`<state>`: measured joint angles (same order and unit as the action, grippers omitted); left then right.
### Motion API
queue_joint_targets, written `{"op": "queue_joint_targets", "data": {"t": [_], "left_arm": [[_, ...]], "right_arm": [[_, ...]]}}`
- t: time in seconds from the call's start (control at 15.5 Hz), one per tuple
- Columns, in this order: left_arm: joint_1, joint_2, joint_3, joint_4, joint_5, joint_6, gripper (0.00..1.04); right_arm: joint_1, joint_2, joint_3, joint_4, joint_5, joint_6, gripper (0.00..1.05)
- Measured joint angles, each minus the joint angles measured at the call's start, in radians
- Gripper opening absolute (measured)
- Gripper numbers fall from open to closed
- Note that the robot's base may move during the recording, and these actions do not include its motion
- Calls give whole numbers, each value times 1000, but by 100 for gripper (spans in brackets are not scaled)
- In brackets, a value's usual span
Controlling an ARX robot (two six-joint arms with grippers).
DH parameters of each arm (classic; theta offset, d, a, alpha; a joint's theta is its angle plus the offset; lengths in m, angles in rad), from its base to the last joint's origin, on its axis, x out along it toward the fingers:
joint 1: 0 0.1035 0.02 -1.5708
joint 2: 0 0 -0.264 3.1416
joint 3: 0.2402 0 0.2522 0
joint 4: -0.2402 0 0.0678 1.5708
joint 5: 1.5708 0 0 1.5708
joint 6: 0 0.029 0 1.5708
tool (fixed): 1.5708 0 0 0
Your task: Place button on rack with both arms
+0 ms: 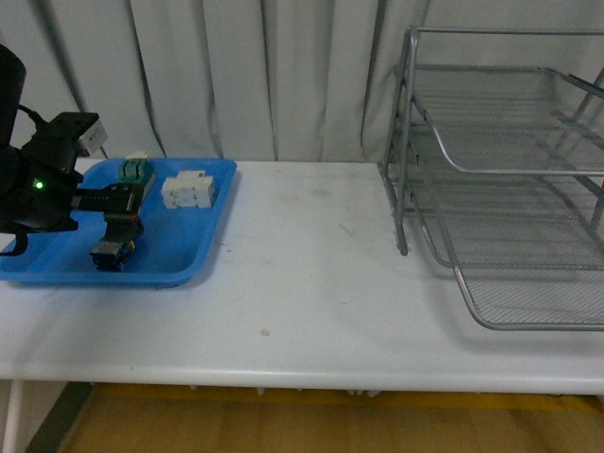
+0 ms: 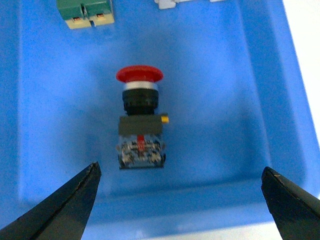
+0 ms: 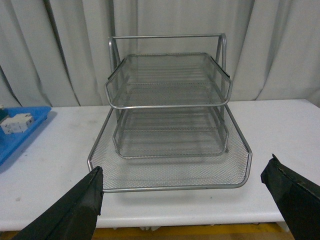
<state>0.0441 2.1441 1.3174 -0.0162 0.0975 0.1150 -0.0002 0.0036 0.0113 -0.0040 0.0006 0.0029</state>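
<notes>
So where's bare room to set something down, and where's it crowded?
Bare: the table between blue tray and rack, and the rack's slid-out bottom tier, empty mesh. Crowded: the blue tray, holding button, green block and white block, with the left gripper open over it.

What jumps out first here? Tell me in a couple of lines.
First, the red-capped button lying in the blue tray at the table's left, with the open left gripper poised just over it. Next, the big silver rack on the table's right side, its mesh trays empty and facing the open right gripper.
</notes>
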Motion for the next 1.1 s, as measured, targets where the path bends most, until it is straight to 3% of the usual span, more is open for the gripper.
{"op": "queue_joint_targets", "data": {"t": [0.26, 0.71, 1.1], "left_arm": [[14, 150, 180, -70, -20, 18, 98], [25, 270, 309, -112, -15, -2, 98], [30, 260, 255, -85, -6, -10, 39]], "right_arm": [[0, 0, 0, 0, 0, 0, 98], [0, 0, 0, 0, 0, 0, 98], [0, 0, 0, 0, 0, 0, 98]]}}
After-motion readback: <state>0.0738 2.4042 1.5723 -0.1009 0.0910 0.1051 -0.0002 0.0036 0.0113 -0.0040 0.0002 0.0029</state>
